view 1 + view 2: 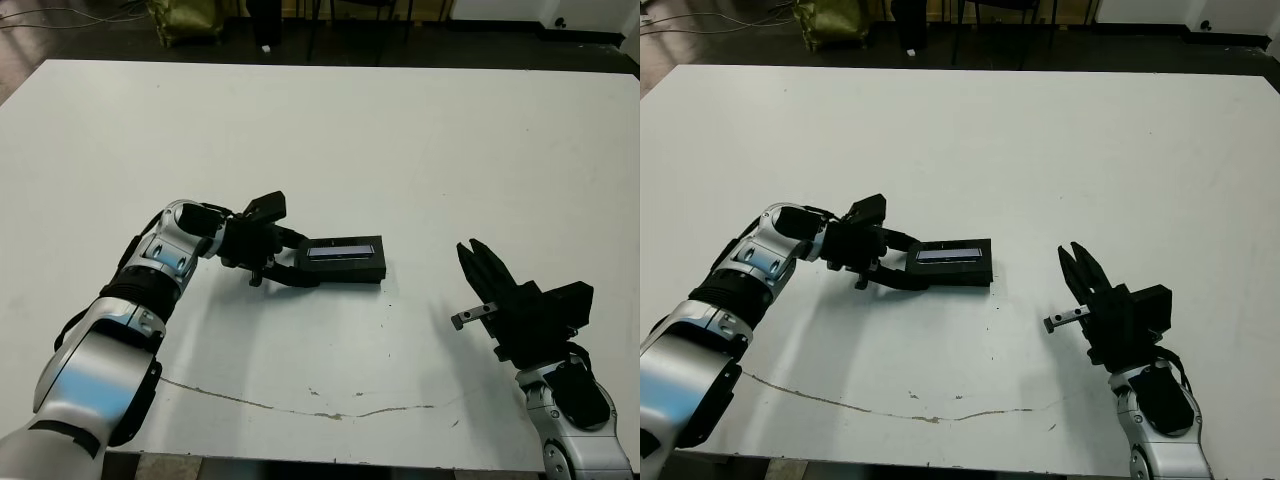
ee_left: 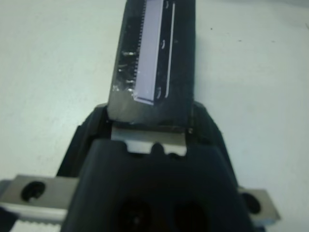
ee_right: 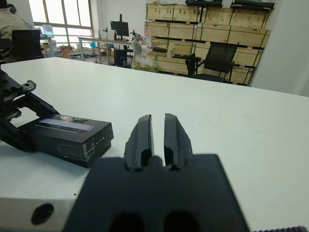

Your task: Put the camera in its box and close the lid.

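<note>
White matte table (image 1: 420, 130), closed black box (image 1: 345, 266).
We are gripping its glossy silver-striped lid (image 1: 340, 250) end with our left hand (image 1: 290, 262); our right hand (image 1: 478, 268) is resting pinched narrow.

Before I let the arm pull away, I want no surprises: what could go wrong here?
The left gripper grips one end of the closed box, lid on top. Pulling back without opening first could drag the box across the table. The grip is also at the end only, so opening unevenly might nudge the lid askew. The right gripper sits apart, too far to steady it.

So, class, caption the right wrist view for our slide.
Right gripper, fingers together, waits above the table beside the lidded box.
</note>
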